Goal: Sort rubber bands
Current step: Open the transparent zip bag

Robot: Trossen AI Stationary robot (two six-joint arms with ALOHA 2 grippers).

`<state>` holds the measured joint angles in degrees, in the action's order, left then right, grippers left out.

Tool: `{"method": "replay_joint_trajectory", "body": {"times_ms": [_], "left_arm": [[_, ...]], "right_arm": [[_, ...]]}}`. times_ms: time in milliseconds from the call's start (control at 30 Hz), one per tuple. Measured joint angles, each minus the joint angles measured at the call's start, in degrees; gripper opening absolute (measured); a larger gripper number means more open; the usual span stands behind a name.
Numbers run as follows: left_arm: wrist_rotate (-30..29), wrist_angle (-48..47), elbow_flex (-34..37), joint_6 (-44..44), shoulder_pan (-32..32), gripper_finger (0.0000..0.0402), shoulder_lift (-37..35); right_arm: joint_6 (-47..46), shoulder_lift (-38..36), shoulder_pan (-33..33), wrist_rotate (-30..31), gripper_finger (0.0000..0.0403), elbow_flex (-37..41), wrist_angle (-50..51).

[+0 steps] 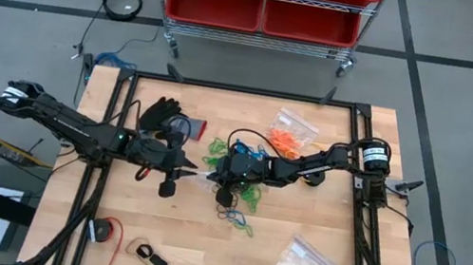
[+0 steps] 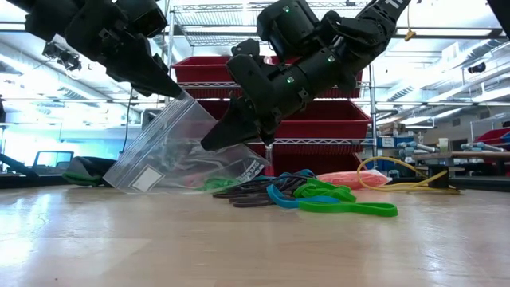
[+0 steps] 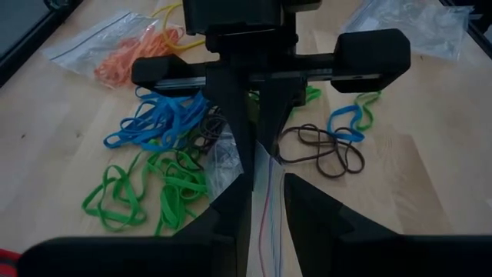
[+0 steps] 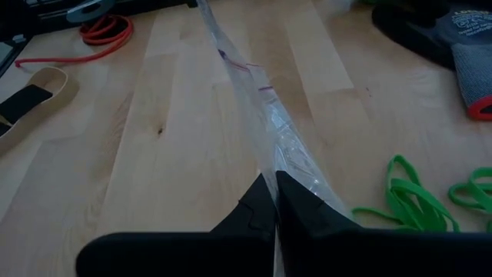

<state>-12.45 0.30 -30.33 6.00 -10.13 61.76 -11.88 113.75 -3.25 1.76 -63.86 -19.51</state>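
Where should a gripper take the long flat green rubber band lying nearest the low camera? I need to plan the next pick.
Take the flat green rubber band at its free end, away from the pile of blue and dark rubber bands, coming straight down from above. It lies flat on the wooden table, stretched out, and that end looks clear of the other loops; the other end runs into the pile.

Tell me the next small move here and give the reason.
Probably close the left pincer on the rim to help open the clear plastic zip bag: only the right pincer pinches its rim, the left pincer is still part open around it, and the loose rubber bands lie outside on the wooden table.
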Motion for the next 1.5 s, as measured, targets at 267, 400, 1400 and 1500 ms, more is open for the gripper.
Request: {"method": "replay_joint_trajectory", "body": {"times_ms": [267,400,1400,1500], "left_arm": [[-0.44,-0.53,0.00,0.00,0.00,0.0088,0.02],[-0.47,-1.27,0.00,0.00,0.00,0.0088,0.02],[-0.50,-2.87,0.00,-0.16,0.02,0.0088,-2.33],[1.75,-3.15,0.00,0.57,0.02,0.0088,-2.40]], "right_arm": [[0.00,0.00,0.02,-0.22,0.0000,0.00,0.09],[0.00,0.00,0.00,-0.38,0.0000,0.00,0.31],[-0.05,0.00,0.01,-0.46,0.0000,0.00,0.41],[-0.07,0.00,0.00,-0.46,0.0000,0.00,0.48]]}}
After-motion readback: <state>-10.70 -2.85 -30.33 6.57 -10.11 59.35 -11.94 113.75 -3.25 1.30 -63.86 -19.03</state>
